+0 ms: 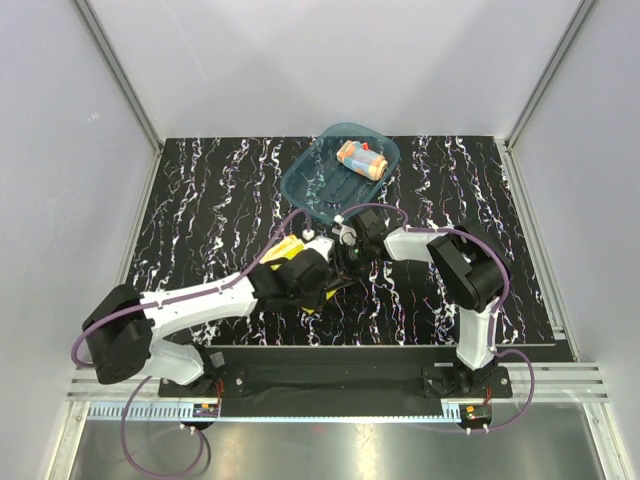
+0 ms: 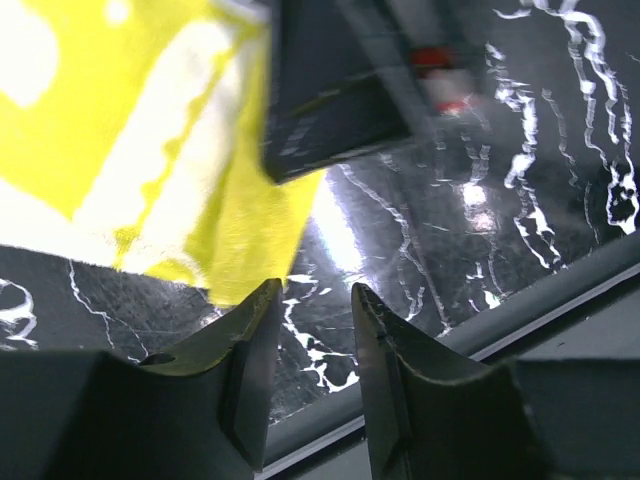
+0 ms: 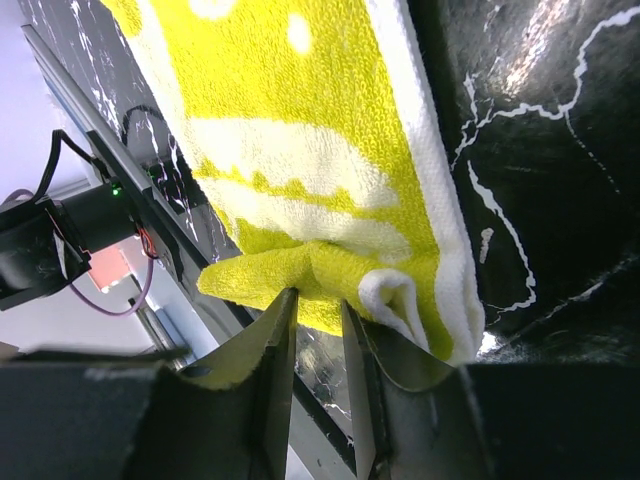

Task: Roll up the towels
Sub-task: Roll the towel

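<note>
Right wrist view: yellow towel (image 3: 300, 150) stretches away from right jaws, barely parted at its folded end, grip unclear; left jaws half-open, empty, beside its corner.
</note>
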Motion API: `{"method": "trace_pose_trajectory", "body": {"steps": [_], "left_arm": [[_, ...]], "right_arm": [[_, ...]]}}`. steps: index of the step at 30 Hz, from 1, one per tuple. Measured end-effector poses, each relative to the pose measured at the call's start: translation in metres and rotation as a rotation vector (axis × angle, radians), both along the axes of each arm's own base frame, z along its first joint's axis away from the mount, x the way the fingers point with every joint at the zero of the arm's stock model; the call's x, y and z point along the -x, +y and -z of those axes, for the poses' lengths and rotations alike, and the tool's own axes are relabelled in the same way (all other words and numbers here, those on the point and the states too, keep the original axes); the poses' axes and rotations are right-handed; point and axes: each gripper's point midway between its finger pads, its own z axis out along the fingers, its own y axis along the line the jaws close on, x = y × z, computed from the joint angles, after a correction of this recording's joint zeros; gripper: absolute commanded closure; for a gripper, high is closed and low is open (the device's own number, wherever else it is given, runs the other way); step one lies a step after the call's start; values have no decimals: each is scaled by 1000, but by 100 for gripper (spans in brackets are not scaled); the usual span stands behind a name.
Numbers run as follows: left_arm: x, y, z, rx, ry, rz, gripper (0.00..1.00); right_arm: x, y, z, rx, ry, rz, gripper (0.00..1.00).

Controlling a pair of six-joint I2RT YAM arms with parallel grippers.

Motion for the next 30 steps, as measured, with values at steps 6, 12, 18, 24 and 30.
{"method": "trace_pose_trajectory", "body": {"steps": [6, 12, 18, 24, 30], "left_arm": [[-3, -15, -7, -128, -103, 51, 58], [-6, 9, 32, -329, -76, 25, 57], [-7, 19, 43, -392, -74, 18, 56], [-7, 17, 54, -403, -66, 40, 56], [-4, 11, 58, -376, -64, 83, 55]], "right_arm": [[0, 0, 0, 2, 2, -1, 68], [0, 0, 0, 0, 2, -3, 68], [0, 0, 1, -1, 0, -6, 68], [1, 0, 1, 0, 1, -8, 69], [-1, 1, 1, 7, 7, -16, 68]]}}
